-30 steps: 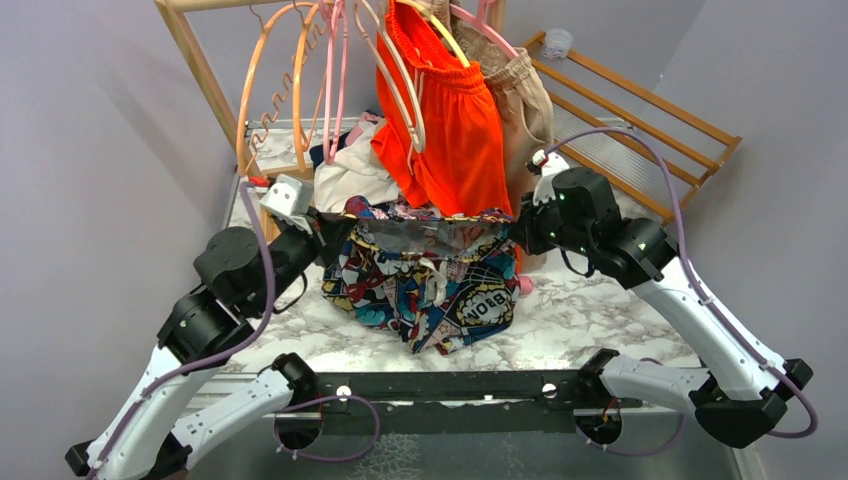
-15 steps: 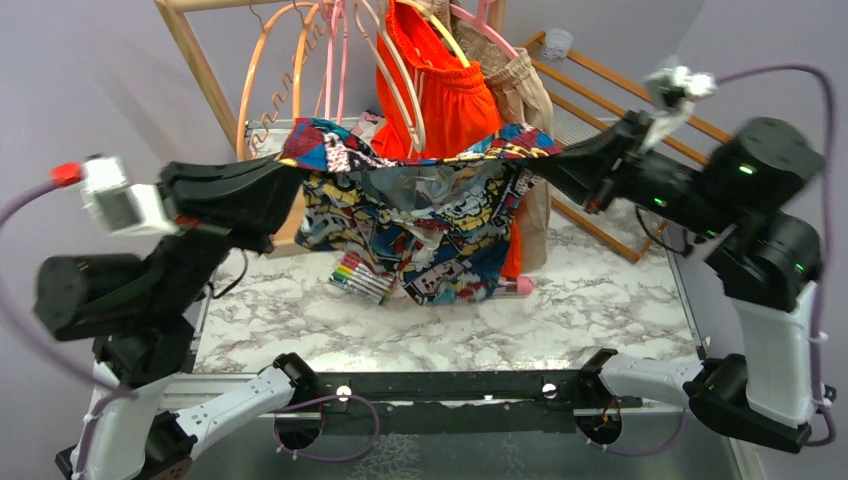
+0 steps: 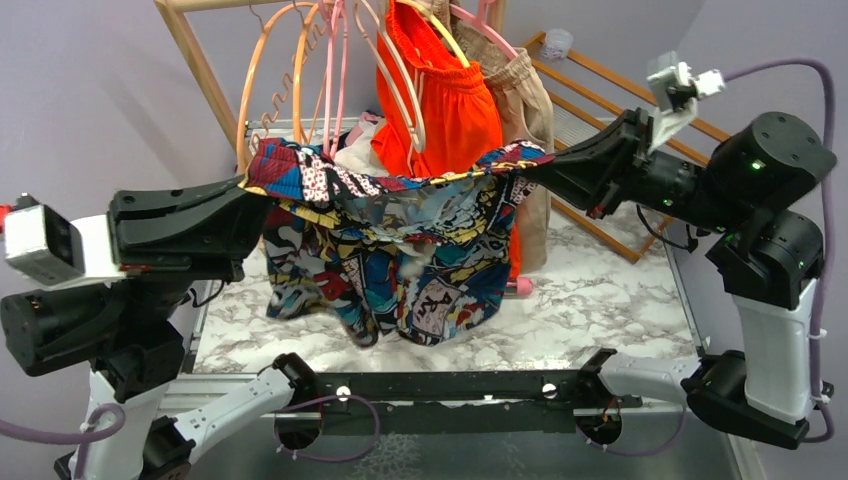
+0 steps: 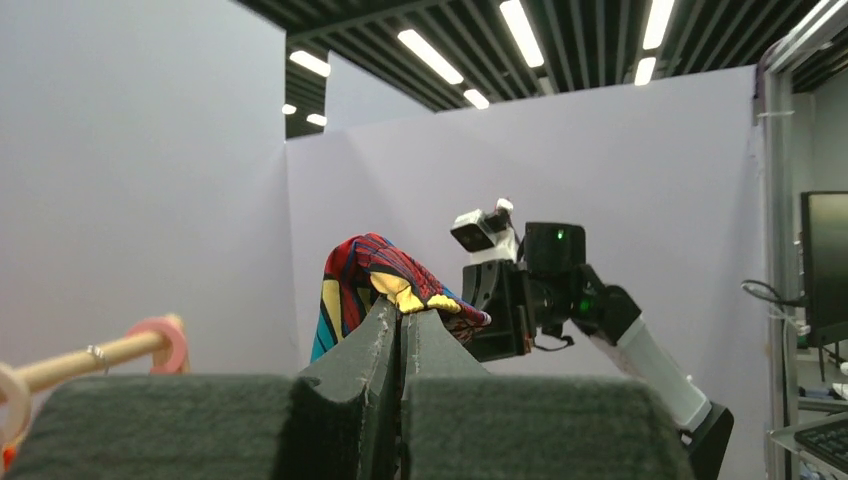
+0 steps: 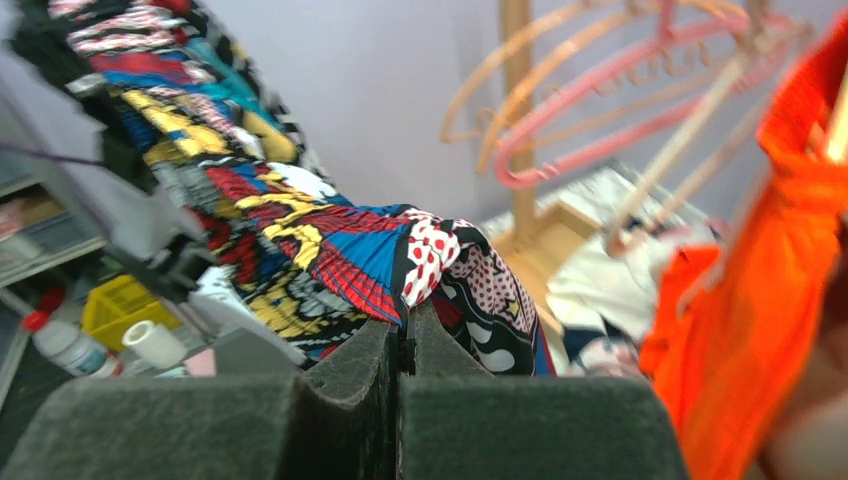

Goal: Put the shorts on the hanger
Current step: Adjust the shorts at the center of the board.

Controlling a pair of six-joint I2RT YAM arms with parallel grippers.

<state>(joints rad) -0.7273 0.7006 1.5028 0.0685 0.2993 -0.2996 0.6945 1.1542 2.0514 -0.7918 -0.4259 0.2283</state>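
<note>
Left pincer [image 3: 250, 185], at 9 o'clock in the overhead view, is clamped tight on one end of the waistband of the comic-print shorts [image 3: 400, 260]. Its wrist view shows the two pads pressed together, with a fold of red, blue and yellow fabric bunched above them. Right pincer [image 3: 540, 165], at 3 o'clock, is clamped on the opposite end of the same waistband, and its wrist view also shows its pads meeting on printed cloth.

The shorts hang in the air between the two arms, above the marbled worktop [image 3: 600, 310]. The waistband is pulled into a nearly straight line from 9 to 3 o'clock, sagging slightly in the middle. The legs drape down toward 6 o'clock and do not appear to touch the surface.

The pale cream hanger [image 3: 398, 95] hangs from the wooden rack [image 3: 200, 60] at 12 o'clock, beyond the middle of the stretched waistband. One thick curved arm sweeps down toward the fabric. It hangs among pink hangers [image 3: 335, 70] and orange hangers [image 3: 265, 90], right beside plain orange shorts [image 3: 455, 110], with beige shorts [image 3: 530, 100] a little further toward 2 o'clock.

The waistband lies across the line to the hanger, so the garment would probably have to travel toward 12 o'clock. The right arm looks a little nearer to the hanger, and the orange shorts crowd that side
</note>
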